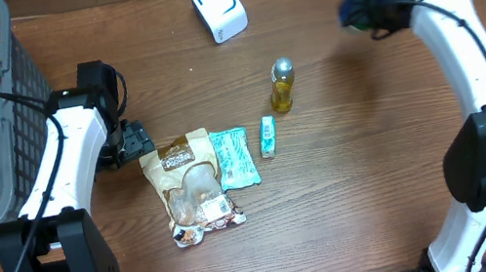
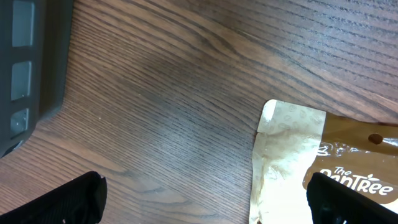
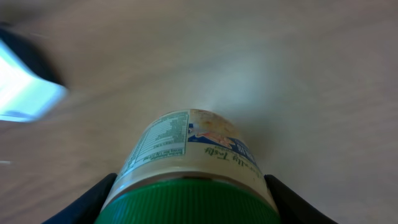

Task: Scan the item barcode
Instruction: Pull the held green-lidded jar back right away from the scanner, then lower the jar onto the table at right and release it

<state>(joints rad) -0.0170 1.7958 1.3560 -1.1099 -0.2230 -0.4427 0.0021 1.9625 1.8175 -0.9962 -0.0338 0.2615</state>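
- Jar (image 3: 186, 146): the right gripper (image 3: 193, 211) holds it by its green lid (image 3: 193, 202), with 2 fingers (image 3: 93, 199) clamped on opposite sides. It hangs over the far right of the table (image 1: 351, 187), clear of the wood.
- Label: a text panel and a picture face the right wrist camera. No barcode shows there, so I cannot tell which side carries it.
- Scanner (image 1: 218, 7): white box at far centre, well left of the jar.
- Step, as I read it: carry the jar right, away from the scanner, then set it down on the table and let go.
- Risk: the grip is on the lid only, so avoid fast swings.
- Left gripper (image 1: 130, 140): jaws fully apart and empty, low and just left of the brown pouch (image 1: 190, 184). Best left parked.
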